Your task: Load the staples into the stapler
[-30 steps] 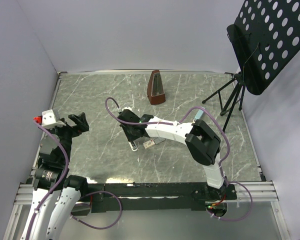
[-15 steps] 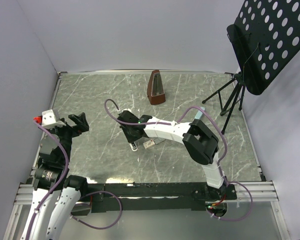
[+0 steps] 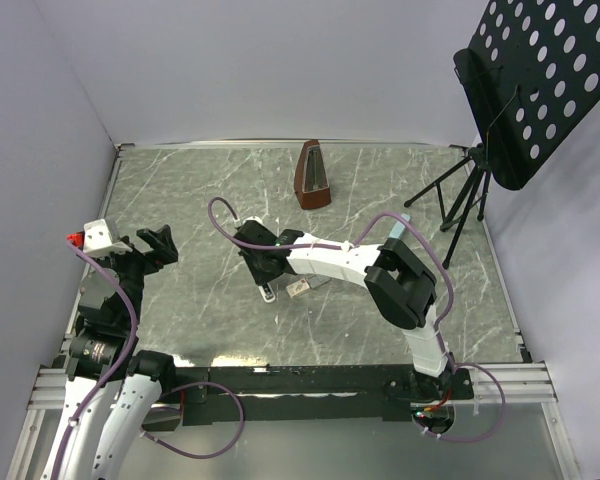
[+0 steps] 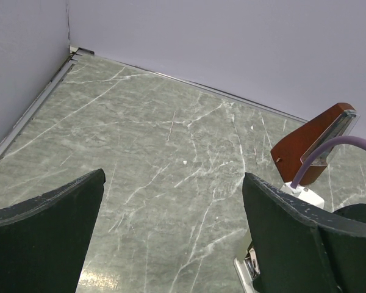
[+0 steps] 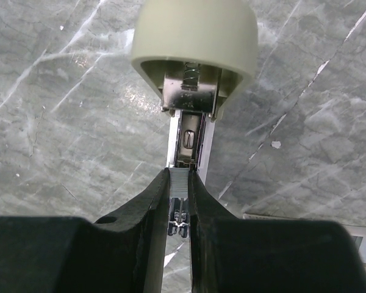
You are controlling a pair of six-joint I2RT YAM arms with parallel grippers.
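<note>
While right claw [image 5: 179, 175] pinches thin staple strip [image 5: 179, 198] over open stapler [image 5: 194, 36] on counter [image 5: 61, 122], left claw [image 4: 174, 180] hangs wide, holding nothing. Step: putting strip in. Next: line it with metal slot [image 5: 189, 131], lower, let go.

Bright even diffuse light, soft shadows, small glare patch on table [image 5: 134, 91], sharp focus

Pale lilac walls [image 3: 280, 70] enclose a grey marble-patterned table [image 3: 200, 190] (a black perforated music stand [image 3: 510, 150] at right).
</note>
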